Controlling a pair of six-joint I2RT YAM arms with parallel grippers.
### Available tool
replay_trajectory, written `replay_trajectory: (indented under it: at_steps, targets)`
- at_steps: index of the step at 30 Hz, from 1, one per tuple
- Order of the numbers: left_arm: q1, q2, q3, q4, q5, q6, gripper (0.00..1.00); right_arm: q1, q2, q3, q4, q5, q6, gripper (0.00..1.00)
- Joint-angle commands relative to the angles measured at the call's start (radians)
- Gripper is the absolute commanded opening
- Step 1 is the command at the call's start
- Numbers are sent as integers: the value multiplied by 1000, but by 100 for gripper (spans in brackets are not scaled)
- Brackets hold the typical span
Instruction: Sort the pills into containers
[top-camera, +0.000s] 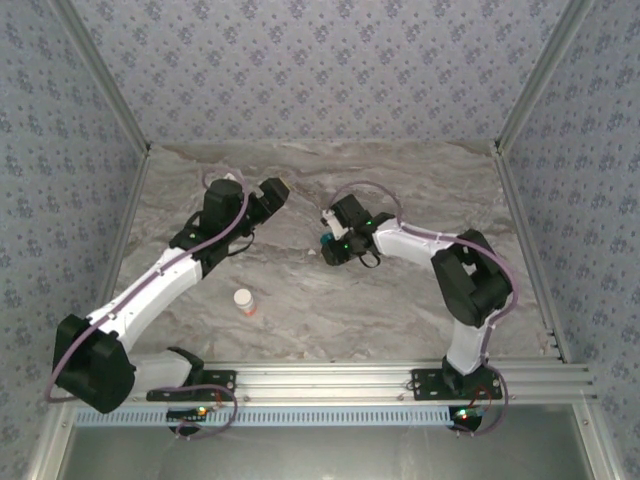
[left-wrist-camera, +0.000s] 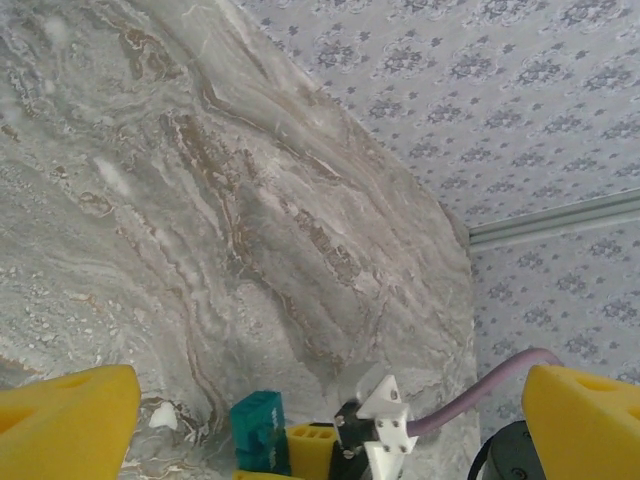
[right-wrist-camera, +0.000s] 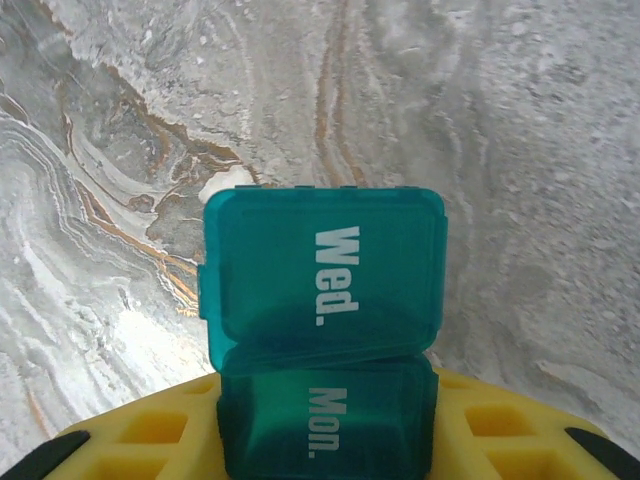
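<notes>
At table (top-camera: 400, 310) centre, clamps box (right-wrist-camera: 325, 300) in right gripper (top-camera: 333, 243), likely to steady it; at ten o'clock, poses left gripper (top-camera: 274, 190) spread wide, empty, ready for picking.

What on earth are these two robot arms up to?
They are sorting pills on a marble table. The right gripper is closed on a small teal pill box, whose lids read "Wed." and "Mon." The left gripper is open and empty, close by and facing the box. A white speck, possibly a pill, lies on the table just beyond the box. A small bottle with a white cap sits nearer the arm bases, away from both grippers.
</notes>
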Motion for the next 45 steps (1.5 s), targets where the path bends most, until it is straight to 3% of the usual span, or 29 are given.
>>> replay_trajectory:
  at_steps: [1, 11, 18, 25, 30, 38, 41, 45]
  targets:
    - [4, -7, 3, 1, -12, 19, 98, 35, 41, 46, -91, 97, -58, 44]
    - [3, 14, 19, 15, -10, 12, 98, 42, 64, 15, -89, 91, -66, 55]
    - [3, 17, 27, 15, -7, 12, 98, 47, 19, -32, -113, 107, -74, 83]
    - [5, 17, 37, 19, -6, 15, 98, 18, -20, -60, -205, 195, -6, 83]
    - [4, 23, 41, 16, 3, 24, 98, -77, -17, -14, -233, 251, 57, 81]
    - [4, 32, 53, -13, 16, 64, 98, -246, 19, 85, -209, 196, 165, 80]
    - [4, 50, 86, -47, 24, 124, 98, -280, 1, 95, -223, 171, 187, 79]
    - [-1, 129, 213, -197, 58, 301, 98, -286, -77, 59, -197, 116, 220, 80]
